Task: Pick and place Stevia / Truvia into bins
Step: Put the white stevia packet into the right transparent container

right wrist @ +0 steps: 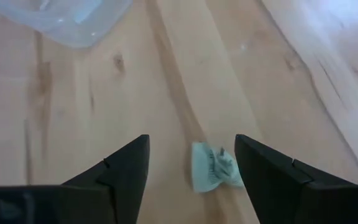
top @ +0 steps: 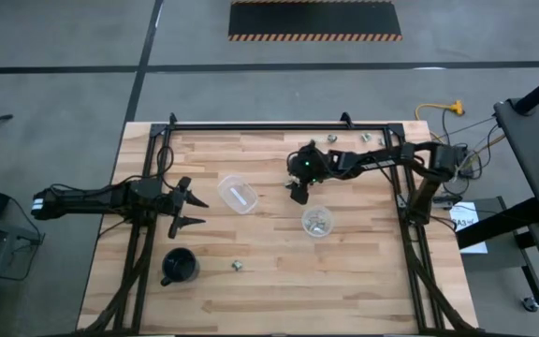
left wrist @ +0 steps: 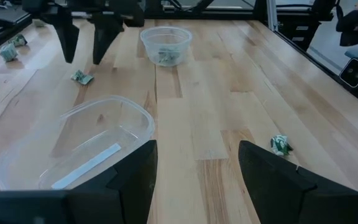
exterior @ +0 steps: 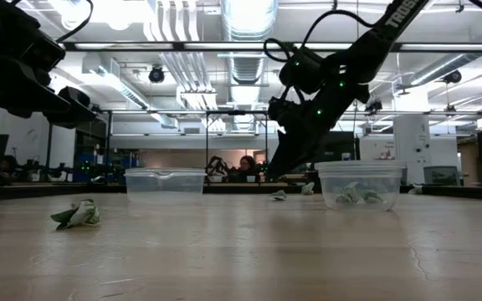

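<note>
Overhead, ceiling lights (exterior: pixel 249 12) glare above the wooden table (top: pixel 363 281).

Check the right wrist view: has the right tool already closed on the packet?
No. The right tool is open, the packet lying loose on the table between its fingers.

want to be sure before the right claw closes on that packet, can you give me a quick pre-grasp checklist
1. Right claw open: ok, fingers spread.
2. Packet between the fingers: ok in the right wrist view, though it sits nearer one finger than the other.
3. Claw low enough to pinch: cannot tell; contact with the packet is not visible.
4. Drop-off bin close by: ok, near the right claw and already holding packets.
5. Left claw out of the way: ok, open, waiting beside the other bin.
6. Packets left to collect: not ok, one lies near the black cup.
</note>
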Controlling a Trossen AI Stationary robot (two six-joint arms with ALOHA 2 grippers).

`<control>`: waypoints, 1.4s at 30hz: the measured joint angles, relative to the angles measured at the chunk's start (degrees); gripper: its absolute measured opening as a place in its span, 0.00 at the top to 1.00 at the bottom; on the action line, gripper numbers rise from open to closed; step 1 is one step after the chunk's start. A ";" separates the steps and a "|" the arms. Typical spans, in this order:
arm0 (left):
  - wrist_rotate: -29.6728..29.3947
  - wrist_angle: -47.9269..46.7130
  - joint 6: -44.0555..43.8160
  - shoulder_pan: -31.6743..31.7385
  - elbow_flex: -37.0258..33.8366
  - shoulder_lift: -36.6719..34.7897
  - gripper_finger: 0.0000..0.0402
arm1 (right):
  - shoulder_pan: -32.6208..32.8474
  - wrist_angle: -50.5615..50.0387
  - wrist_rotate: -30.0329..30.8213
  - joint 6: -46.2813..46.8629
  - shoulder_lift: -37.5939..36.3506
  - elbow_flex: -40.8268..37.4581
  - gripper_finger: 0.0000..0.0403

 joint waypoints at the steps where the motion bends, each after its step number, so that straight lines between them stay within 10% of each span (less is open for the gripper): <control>1: 0.02 0.06 0.00 0.01 0.00 0.02 0.48 | -0.04 0.00 0.03 -0.21 0.35 0.25 0.45; 26: 0.00 0.03 0.00 0.01 0.00 -0.03 0.48 | -0.17 -2.14 4.40 -2.17 5.10 0.94 0.47; 42: 0.00 0.04 0.00 0.01 0.00 0.04 0.48 | -0.23 -2.32 5.33 -2.44 4.98 0.92 0.94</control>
